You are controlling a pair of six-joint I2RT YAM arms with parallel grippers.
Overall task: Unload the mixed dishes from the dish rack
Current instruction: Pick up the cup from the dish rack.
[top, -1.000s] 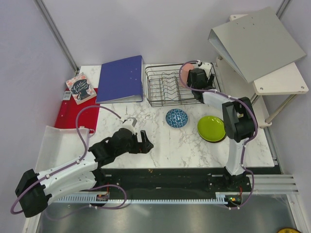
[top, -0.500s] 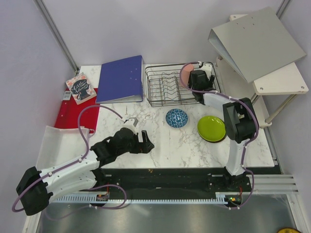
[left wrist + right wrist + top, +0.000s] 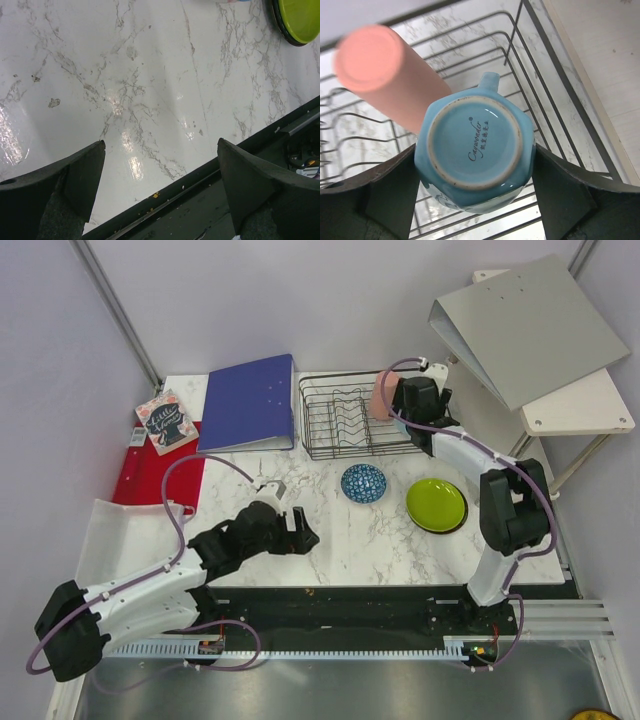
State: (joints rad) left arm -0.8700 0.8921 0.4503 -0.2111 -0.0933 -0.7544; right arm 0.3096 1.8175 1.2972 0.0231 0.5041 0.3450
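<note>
Careful here: the tall pink cup point(image 3: 390, 75) leans just beside the light blue cup point(image 3: 475, 145) at the dish rack's point(image 3: 330, 452) right end. A crooked lift could knock the pink one over, or catch the blue handle on a wire. The right gripper point(image 3: 475, 150) clamps the upturned blue cup, a finger against each side, arm stretched out over the rack, wrist pointing down. The left gripper point(image 3: 161, 144) hangs wide open and empty, low over the marble tabletop point(image 3: 150, 75), well in front of the rack.
</note>
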